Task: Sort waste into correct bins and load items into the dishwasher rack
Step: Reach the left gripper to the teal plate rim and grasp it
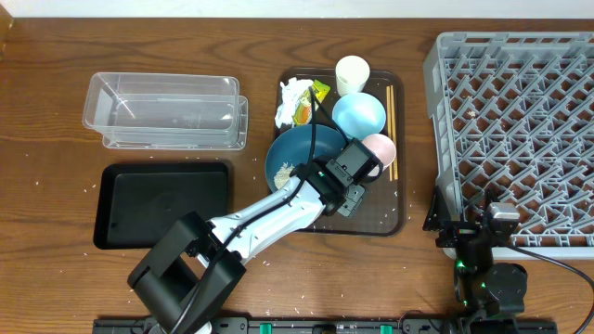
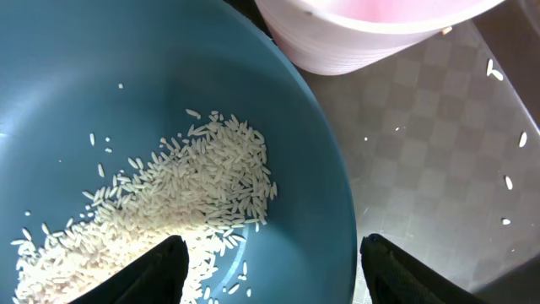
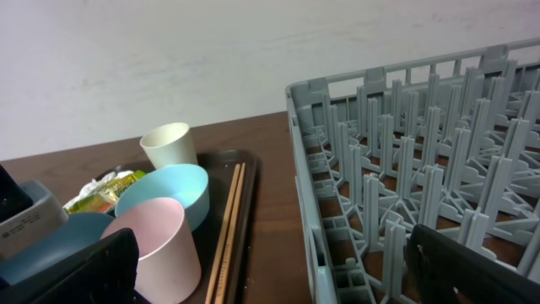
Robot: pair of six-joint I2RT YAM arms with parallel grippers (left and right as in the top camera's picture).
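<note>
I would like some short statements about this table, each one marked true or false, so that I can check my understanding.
1. The rice lies inside the dark-blue dish. True.
2. The white cup already stands in the dishwasher rack. False: it stands on the brown tray.
3. The left hand is open, one finger over the rice, the other outside the dish's rim. True.
4. The chopsticks lie in the black tray. False: they lie on the brown tray, beside the light-blue bowl.
5. The right hand holds the pink cup. False: it is open and empty; the pink cup stands beside the dish.
</note>
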